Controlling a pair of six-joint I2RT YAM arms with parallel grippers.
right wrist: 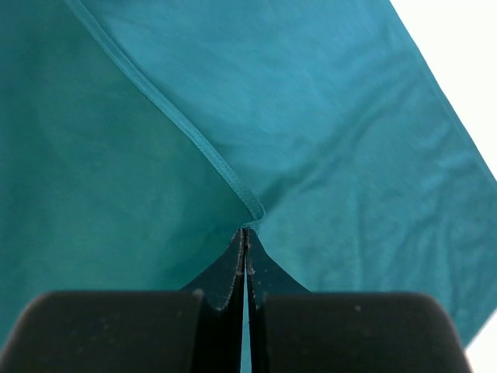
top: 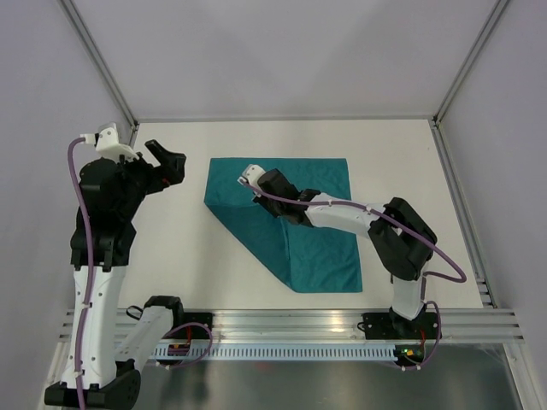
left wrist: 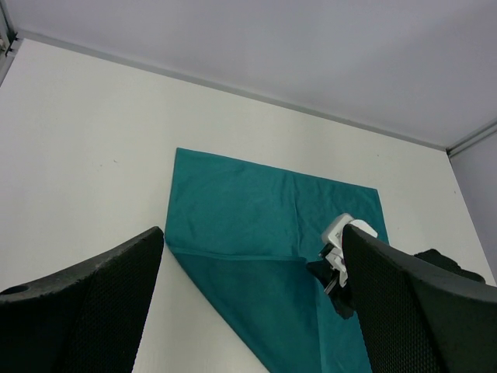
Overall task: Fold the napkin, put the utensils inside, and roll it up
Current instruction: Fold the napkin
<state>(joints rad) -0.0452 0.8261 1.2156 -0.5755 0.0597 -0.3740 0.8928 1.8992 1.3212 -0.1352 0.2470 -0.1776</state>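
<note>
From above, one napkin [top: 320, 243] is seen mid-surface [top: 171, 248], one corner folded over diagonally, with surface showing on every side. The right gripper [top: 256, 190] is set on it, and the left gripper [top: 167, 162] is held beyond its left edge. Left wrist: that gripper's fingers [left wrist: 85, 303] are spread wide. Right wrist: the fingers [right wrist: 225, 287] are pinched on the napkin's hemmed corner, and the cloth's edges are cropped.

Count of items in the work cell.
One napkin [top: 320, 252]; one table [top: 171, 256]; two arms, the left arm [top: 102, 201] and right arm [top: 342, 212]; two grippers, the left gripper [left wrist: 252, 303] and right gripper [right wrist: 245, 241].
</note>
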